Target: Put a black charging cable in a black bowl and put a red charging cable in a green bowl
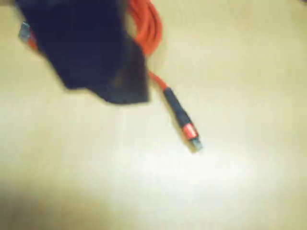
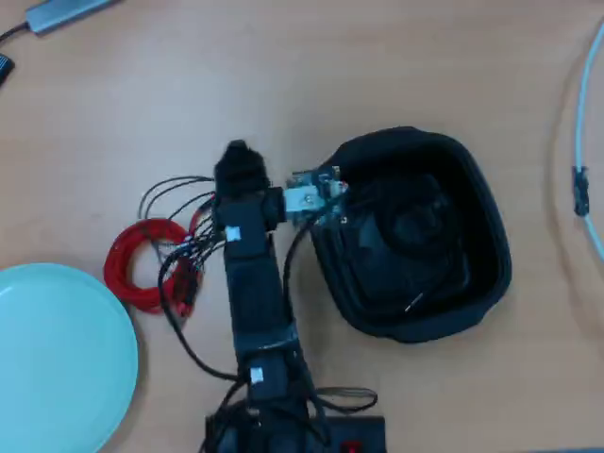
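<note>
Second step in hand: black cable [image 2: 415, 226] apparently already in black bowl [image 2: 491, 236]. Claw [image 1: 96, 72] blurred over red cable [image 1: 148, 33] on surface [image 1: 230, 182]; spread or pressed, cannot tell. Next: pinch coil, carry to green bowl [image 2: 57, 359].

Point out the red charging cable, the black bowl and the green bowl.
red charging cable [image 2: 127, 260], overhead view, left side of its coil.
black bowl [image 2: 486, 241], overhead view, right wall.
green bowl [image 2: 57, 359], overhead view, bare inner surface.
</note>
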You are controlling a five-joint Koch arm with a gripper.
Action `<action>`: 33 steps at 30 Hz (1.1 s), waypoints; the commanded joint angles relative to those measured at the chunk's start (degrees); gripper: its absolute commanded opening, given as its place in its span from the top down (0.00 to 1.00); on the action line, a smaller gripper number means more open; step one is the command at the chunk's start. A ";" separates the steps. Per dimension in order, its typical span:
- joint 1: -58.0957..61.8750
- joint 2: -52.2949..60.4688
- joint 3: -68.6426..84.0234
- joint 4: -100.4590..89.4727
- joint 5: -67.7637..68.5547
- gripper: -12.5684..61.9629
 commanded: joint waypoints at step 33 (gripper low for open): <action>-36.04 -14.33 29.09 -16.35 -24.08 0.12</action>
